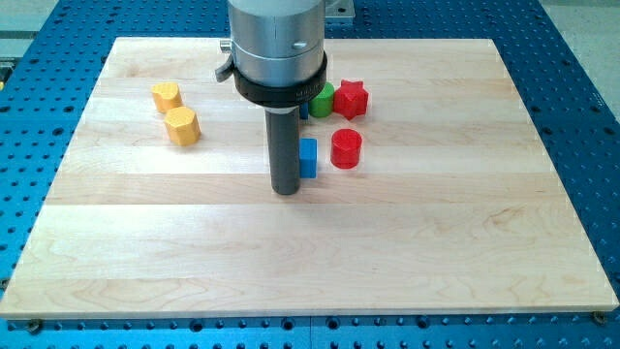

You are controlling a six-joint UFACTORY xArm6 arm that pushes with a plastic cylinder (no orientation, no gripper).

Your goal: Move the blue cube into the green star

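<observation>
The blue cube lies near the board's middle, its left part hidden behind my rod. My tip rests on the board just left of and slightly below the cube, touching or nearly touching it. The green block lies above the cube toward the view's top. It is partly hidden by the arm's body, so its shape is not clear. A sliver of another blue block shows just left of the green one.
A red star sits right of the green block, touching it. A red cylinder stands just right of the blue cube. Two yellow blocks lie at the upper left. The wooden board is ringed by a blue perforated table.
</observation>
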